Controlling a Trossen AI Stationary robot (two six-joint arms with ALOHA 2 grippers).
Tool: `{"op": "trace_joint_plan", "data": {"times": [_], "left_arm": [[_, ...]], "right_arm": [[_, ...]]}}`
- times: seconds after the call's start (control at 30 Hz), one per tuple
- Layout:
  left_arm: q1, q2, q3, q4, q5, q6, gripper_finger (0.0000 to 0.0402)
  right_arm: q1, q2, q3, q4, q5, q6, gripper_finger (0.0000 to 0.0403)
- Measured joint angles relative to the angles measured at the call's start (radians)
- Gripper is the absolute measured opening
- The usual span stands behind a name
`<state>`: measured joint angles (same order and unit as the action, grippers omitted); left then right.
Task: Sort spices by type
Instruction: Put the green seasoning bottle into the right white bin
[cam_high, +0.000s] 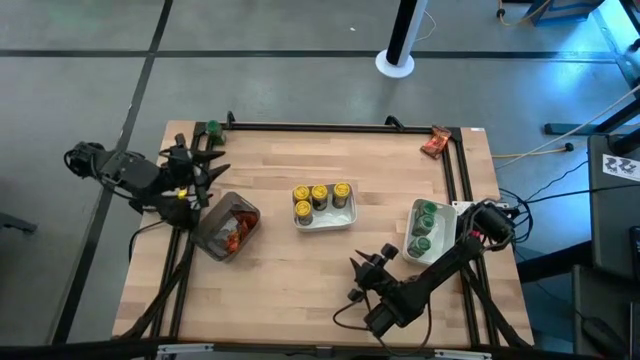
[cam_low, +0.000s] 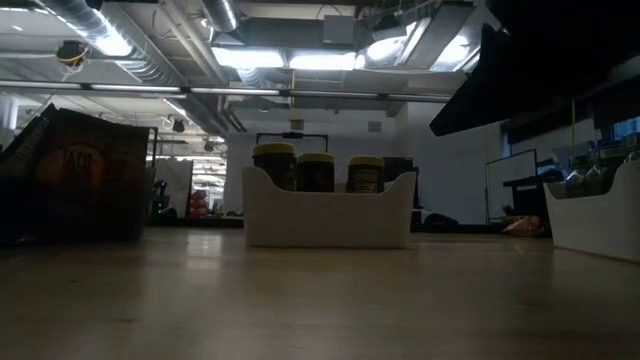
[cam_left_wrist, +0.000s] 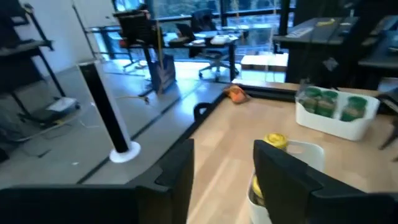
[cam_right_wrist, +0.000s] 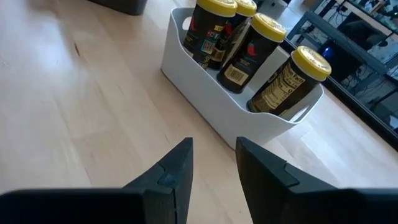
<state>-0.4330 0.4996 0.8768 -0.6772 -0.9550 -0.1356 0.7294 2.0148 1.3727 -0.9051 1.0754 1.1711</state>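
Note:
Several yellow-lidded jars (cam_high: 320, 195) stand in a white tray (cam_high: 325, 222) at mid-table; the right wrist view shows them too (cam_right_wrist: 249, 43). Green-lidded jars (cam_high: 424, 226) stand in a second white tray (cam_high: 411, 250) toward the right edge. Red-orange packets (cam_high: 236, 230) lie in the clear grey bin (cam_high: 212, 240), and one more packet (cam_high: 436, 142) lies at the far right corner. My left gripper (cam_high: 208, 172) hovers open just beyond the bin's far-left side, with nothing between its fingers (cam_left_wrist: 224, 152). My right gripper (cam_high: 363, 275) stands open, near-side of the yellow-jar tray, and is also empty (cam_right_wrist: 214, 146).
A black frame (cam_high: 330, 127) runs along the table's far edge and both sides. Bare wood lies between the trays and along the near edge (cam_high: 290, 300). Beyond the far edge a white pole on a round base (cam_high: 397, 62) stands on the floor.

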Motion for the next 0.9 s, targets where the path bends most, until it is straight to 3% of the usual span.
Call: {"op": "trace_joint_plan", "data": {"times": [0.2,0.3,0.5,0.9], "left_arm": [[0.112,0.071,0.001,0.184,-0.042,0.139,0.0212],[0.223,0.155,0.039,0.221,-0.117,0.219,0.0234],[0.490,0.349,0.170,0.197,-0.124,0.327,0.0244],[0.947,0.646,0.378,-0.065,0.061,0.247,0.0238]], "right_arm": [[-0.012,0.000,0.000,-0.005,0.039,-0.030,0.0121],[-0.025,0.000,0.000,-0.014,0.076,-0.080,0.0121],[-0.061,-0.022,0.000,-0.082,0.173,-0.130,0.0121],[-0.188,-0.063,0.000,-0.296,0.270,-0.130,0.0121]]}}
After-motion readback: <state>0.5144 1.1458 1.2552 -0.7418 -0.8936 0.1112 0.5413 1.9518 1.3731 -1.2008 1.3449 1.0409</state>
